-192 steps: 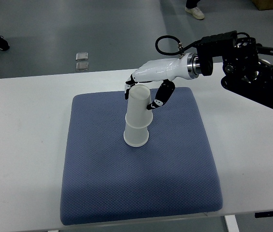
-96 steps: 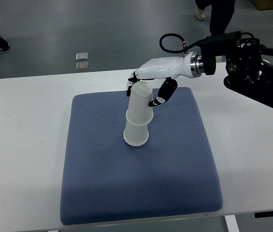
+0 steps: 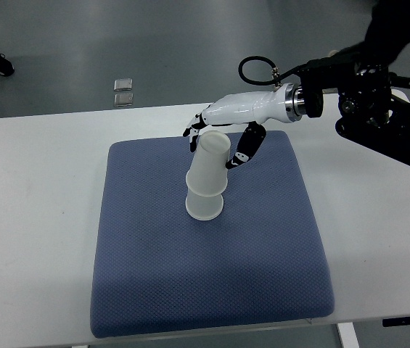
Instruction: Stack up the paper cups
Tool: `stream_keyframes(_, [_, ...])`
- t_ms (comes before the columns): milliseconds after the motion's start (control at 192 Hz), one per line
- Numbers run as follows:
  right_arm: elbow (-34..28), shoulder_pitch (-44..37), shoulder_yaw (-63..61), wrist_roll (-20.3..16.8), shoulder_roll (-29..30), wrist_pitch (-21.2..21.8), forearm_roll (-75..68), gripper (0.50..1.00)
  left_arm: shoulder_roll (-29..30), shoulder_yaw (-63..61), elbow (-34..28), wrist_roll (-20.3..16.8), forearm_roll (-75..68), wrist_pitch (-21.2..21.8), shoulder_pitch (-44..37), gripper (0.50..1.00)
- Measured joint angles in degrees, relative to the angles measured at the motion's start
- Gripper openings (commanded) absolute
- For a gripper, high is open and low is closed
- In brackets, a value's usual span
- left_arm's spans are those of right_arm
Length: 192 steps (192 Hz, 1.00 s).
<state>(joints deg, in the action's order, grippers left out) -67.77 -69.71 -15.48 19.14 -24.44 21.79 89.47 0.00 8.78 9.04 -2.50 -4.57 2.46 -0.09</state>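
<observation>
Reaching in from the picture's right edge, the right hand (image 3: 215, 139) hangs over the far middle of the blue mat (image 3: 263, 246), its fingers spread around the top of the upper paper cup (image 3: 210, 164): dark fingertips (image 3: 192, 132) show just past the cup's far left side and the thumb (image 3: 242, 151) stands just off its right side. Whether any of them touches the cup cannot be told; the hand looks loosened rather than clamped.

That cup sits upside down, nested over the lower paper cup (image 3: 205, 204), also upside down, whose rim rests on the mat a little left of centre. Neither cup shows anything inside it.

Bare mat lies on all sides of the stack, widest toward the near edge, and the white table (image 3: 30, 217) runs clear beyond the mat's left and right borders.

Compared with half a second ago, the upper cup sits lower on the stack and tilts slightly right, and the fingers have opened outward from it.
</observation>
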Motion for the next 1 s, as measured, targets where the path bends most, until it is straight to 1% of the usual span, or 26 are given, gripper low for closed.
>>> stream_keyframes(156, [0.0, 0.8, 0.0, 0.0, 0.1, 0.0, 0.0, 0.909, 0.0, 0.0, 0.0, 0.0, 0.0, 0.0, 0.0, 1.0])
stream_keyframes(454, [0.0, 1.2, -0.3, 0.0, -0.7, -0.3, -0.8, 0.909, 0.0, 0.0, 0.0, 0.0, 0.0, 0.0, 0.0, 1.0])
stream_keyframes(641, [0.4, 0.9, -4.1, -0.6, -4.0, -0.1, -10.3, 0.909, 0.0, 0.0, 0.0, 0.0, 0.0, 0.0, 0.0, 1.0])
stream_keyframes(850, [1.2, 0.8, -4.8, -1.1, -9.0, -0.2, -21.3, 0.909, 0.0, 0.0, 0.0, 0.0, 0.0, 0.0, 0.0, 1.0])
stream_keyframes(1001, [5.4, 1.5, -5.1, -1.9, -11.0, -0.7, -29.0, 0.911, 0.0, 0.0, 0.0, 0.0, 0.0, 0.0, 0.0, 1.0])
